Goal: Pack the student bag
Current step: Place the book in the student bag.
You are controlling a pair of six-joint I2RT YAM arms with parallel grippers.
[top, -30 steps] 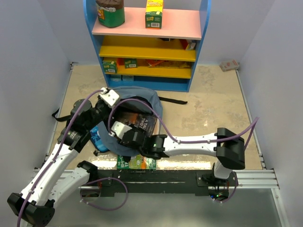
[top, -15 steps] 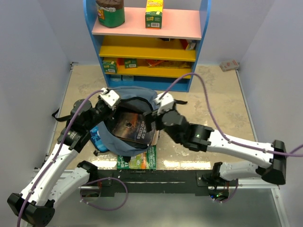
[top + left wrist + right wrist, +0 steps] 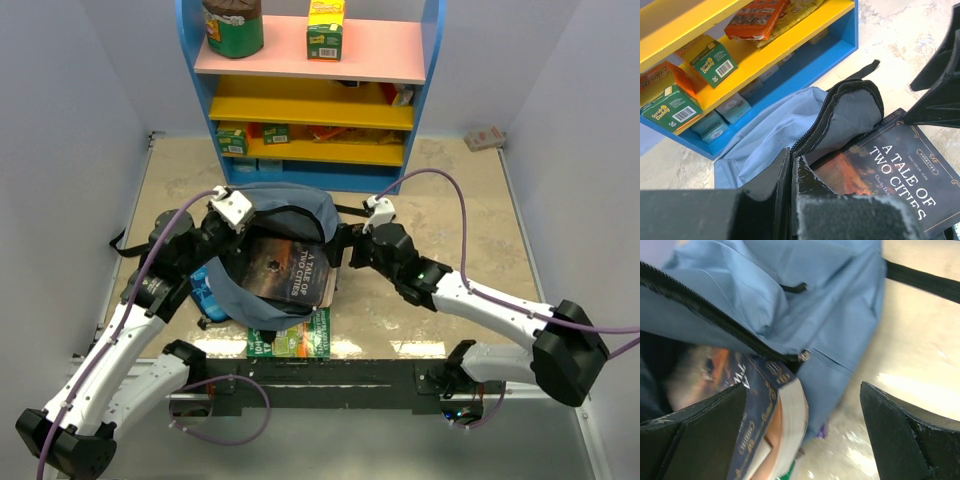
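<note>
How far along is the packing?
Done: left pincer holds the bag mouth open. In hand: book partly inside, a corner sticking out; right pincer open beside it. Left: push it in, probably then the green book and pencil case outside the bag.

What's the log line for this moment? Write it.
left gripper: shut on student bag rim | right gripper: open, beside book | book: partly in student bag
</note>
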